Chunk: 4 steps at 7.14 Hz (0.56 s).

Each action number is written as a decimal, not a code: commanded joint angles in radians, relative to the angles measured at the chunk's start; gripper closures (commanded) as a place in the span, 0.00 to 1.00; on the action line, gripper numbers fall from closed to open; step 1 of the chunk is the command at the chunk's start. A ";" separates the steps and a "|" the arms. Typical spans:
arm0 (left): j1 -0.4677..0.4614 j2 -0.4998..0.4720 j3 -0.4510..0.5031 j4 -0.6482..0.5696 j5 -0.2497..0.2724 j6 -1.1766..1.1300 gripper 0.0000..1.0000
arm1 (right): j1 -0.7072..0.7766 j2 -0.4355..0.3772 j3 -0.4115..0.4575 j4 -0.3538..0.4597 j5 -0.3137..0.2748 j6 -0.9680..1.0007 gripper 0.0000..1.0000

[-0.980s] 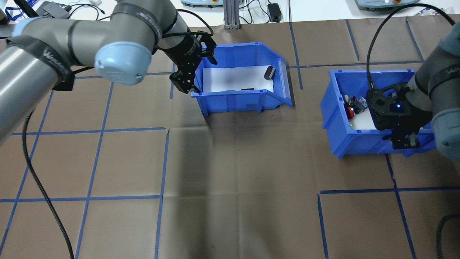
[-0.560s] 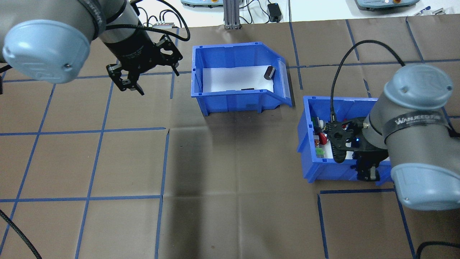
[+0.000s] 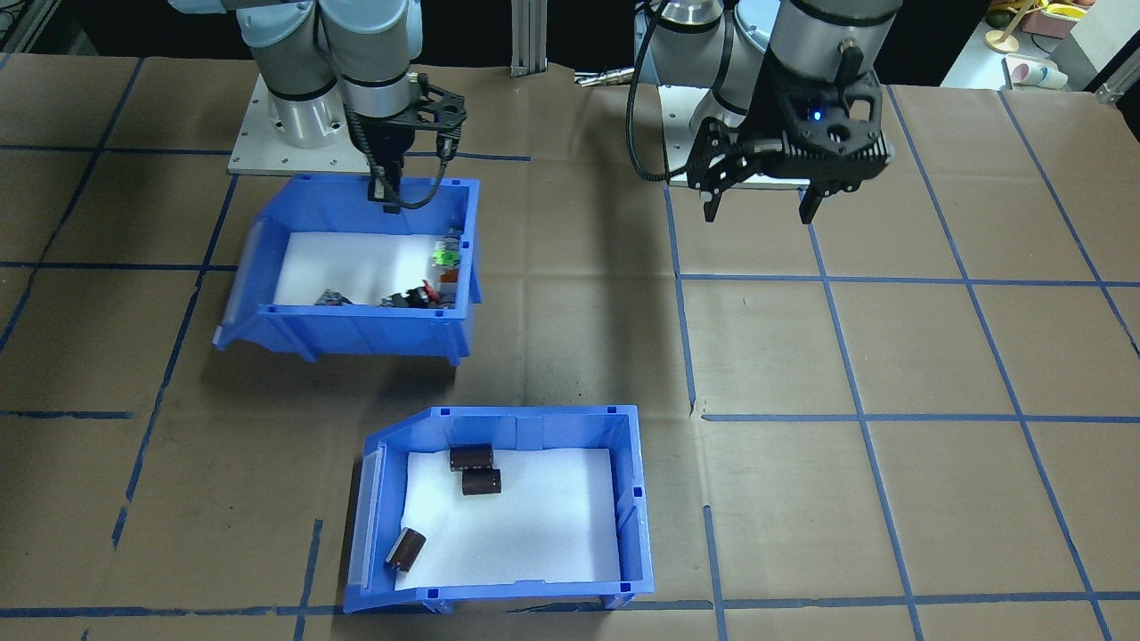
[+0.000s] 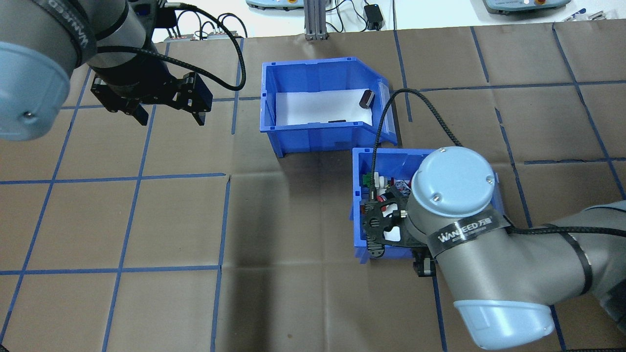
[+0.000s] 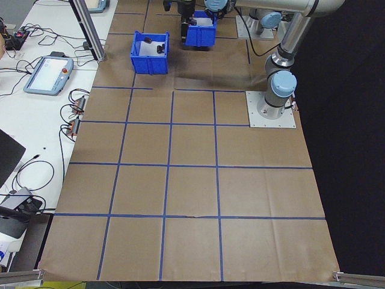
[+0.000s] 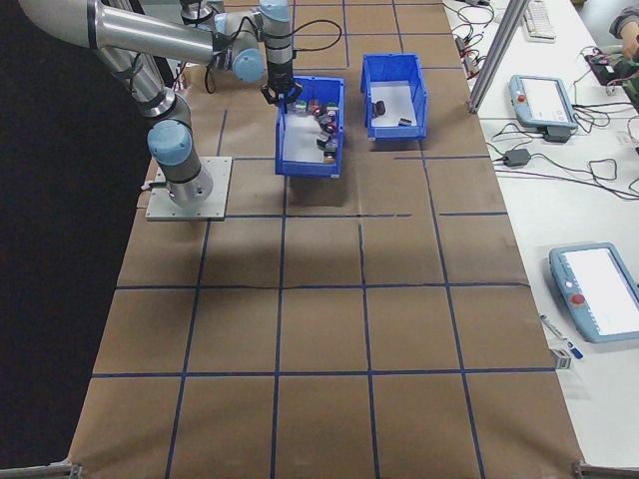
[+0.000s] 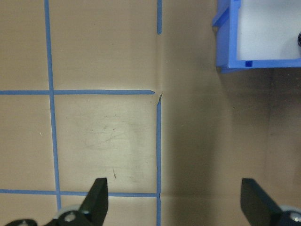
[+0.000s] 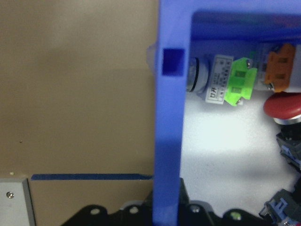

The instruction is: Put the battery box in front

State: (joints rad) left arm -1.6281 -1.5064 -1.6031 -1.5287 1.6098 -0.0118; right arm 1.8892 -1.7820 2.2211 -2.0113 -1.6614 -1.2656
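Gripping the switch bin's [image 3: 356, 325] wall, your right gripper [image 3: 386, 198] is dragging it; left gripper [image 3: 762, 209] is hanging wide beside the battery box [image 3: 508, 427].

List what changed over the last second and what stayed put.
The left claw left the battery box's wall and drew back to the robot's left, open and empty. The right claw, shut on the switch bin's wall, dragged it toward the robot and leftward. The battery box stayed put.

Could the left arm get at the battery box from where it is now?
Probably yes. The left gripper hangs open over bare table beside the battery box, with nothing between them. The right gripper is busy gripping the other bin.
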 commanded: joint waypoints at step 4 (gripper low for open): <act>0.007 0.075 -0.104 0.012 -0.007 0.016 0.00 | 0.274 0.237 -0.081 -0.232 -0.015 0.232 0.97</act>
State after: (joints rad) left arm -1.6262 -1.4451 -1.6876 -1.5174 1.6018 -0.0002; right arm 2.1385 -1.5715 2.1746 -2.2384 -1.6741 -1.0634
